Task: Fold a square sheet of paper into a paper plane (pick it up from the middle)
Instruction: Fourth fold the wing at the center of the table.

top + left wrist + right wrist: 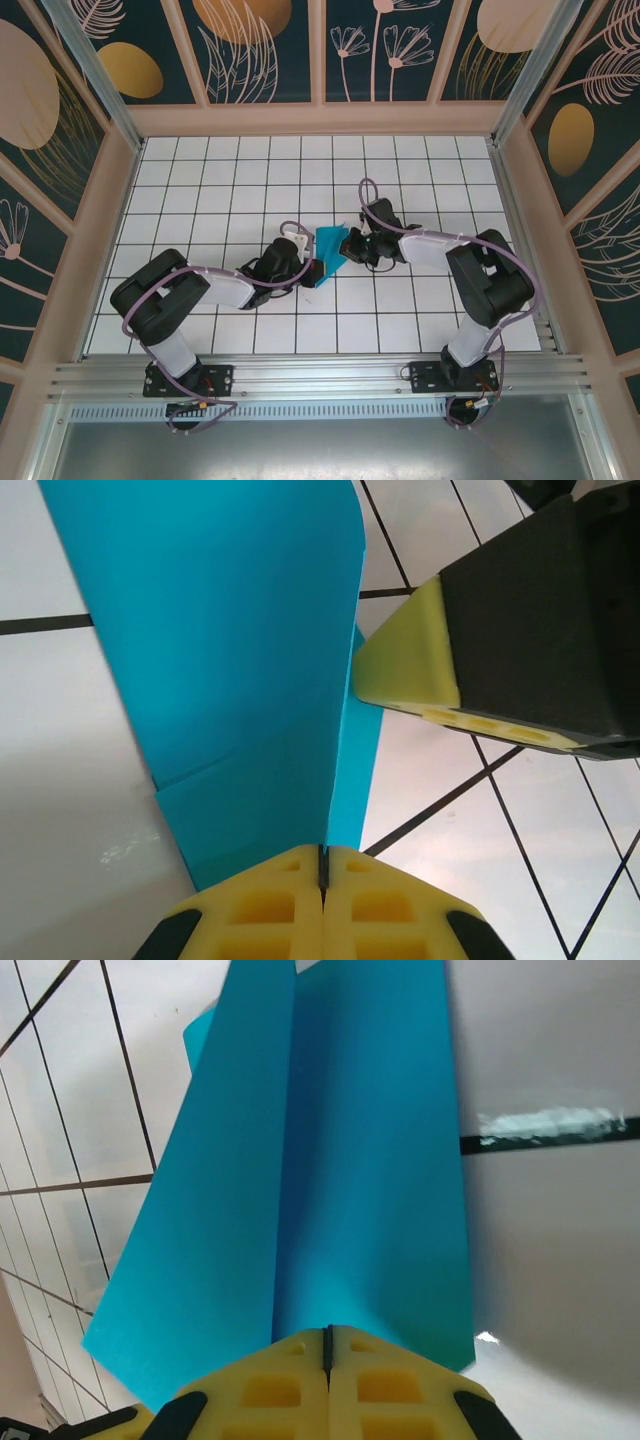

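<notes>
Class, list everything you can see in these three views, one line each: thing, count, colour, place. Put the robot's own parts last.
paper sheet: one, bright cyan-blue, partly folded, mid-table between the two arms
table: one, white tiles with dark grid lines, floor of the enclosure
walls: three sides, dark teal panels with gold and pink plant patterns, around the table
rail: one, silver metal, along the near edge by the arm bases
left arm: one, black and white, reaching in from near left
right arm: one, black and white, reaching in from near right
left gripper: one, yellow jaws shut on the paper sheet
right gripper: one, yellow jaws shut on the paper sheet
</notes>
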Controlling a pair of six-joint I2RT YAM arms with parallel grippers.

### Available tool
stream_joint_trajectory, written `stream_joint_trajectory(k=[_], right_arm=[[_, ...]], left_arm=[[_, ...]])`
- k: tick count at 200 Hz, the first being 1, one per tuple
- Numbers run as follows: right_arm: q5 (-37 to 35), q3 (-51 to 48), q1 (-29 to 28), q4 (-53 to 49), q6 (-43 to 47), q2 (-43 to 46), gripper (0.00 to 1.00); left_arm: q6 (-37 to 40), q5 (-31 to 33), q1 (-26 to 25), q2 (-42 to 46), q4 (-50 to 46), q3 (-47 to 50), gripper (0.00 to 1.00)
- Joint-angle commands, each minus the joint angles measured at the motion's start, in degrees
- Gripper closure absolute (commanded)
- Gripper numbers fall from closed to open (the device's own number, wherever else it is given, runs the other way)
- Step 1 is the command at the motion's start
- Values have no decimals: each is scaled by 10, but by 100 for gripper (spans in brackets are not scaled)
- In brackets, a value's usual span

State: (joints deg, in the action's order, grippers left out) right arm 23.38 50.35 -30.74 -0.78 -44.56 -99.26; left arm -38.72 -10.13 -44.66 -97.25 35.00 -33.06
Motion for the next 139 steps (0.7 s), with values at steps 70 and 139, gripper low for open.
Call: stream_joint_trajectory(k=[70,139], right_arm=[[-18,22,-3,-24,47,-57,96],[-21,13,-3,-15,46,-56,96]], left_arm=[[-67,-25,15,-34,87,34,100],[-103,-5,19,-26,126,67,100]])
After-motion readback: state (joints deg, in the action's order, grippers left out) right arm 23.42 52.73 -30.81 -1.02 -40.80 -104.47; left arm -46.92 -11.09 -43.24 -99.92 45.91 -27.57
